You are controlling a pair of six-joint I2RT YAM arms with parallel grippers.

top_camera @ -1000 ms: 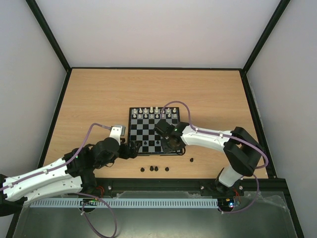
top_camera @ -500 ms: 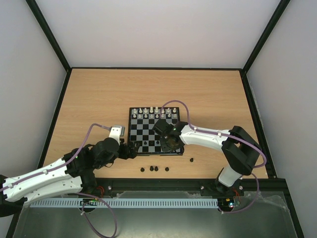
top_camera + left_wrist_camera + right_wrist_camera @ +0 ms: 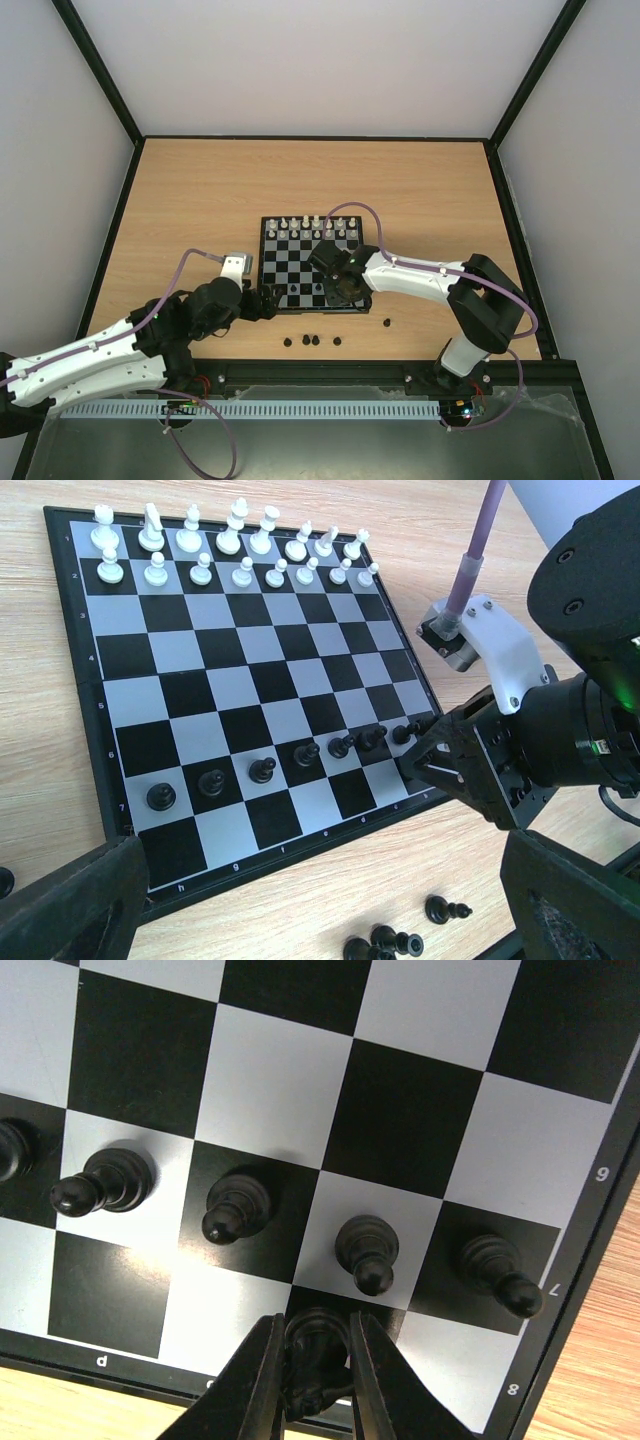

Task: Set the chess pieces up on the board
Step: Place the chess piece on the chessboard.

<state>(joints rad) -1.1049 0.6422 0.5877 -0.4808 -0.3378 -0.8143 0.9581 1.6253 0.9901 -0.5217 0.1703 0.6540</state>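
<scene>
Black piece [image 3: 315, 1350] clamped between fingers of right hand [image 3: 315, 1322], at near row of board [image 3: 270, 1090], toward right. Grip visible in right wrist view only, with rim numerals "7", "8". Left wrist view adds white pieces [image 3: 230, 550] on far rows, black pawns [image 3: 262, 770], letters "g", "h". Left hand [image 3: 268, 302] spread wide, empty, at near-left corner. Loose black pieces [image 3: 313, 340] on worktop [image 3: 200, 190], near side.

lab: white-walled enclosure [image 3: 320, 60], wooden tabletop [image 3: 200, 190]

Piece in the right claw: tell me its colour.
Black. The piece in the right claw shows best in the right wrist view.
</scene>
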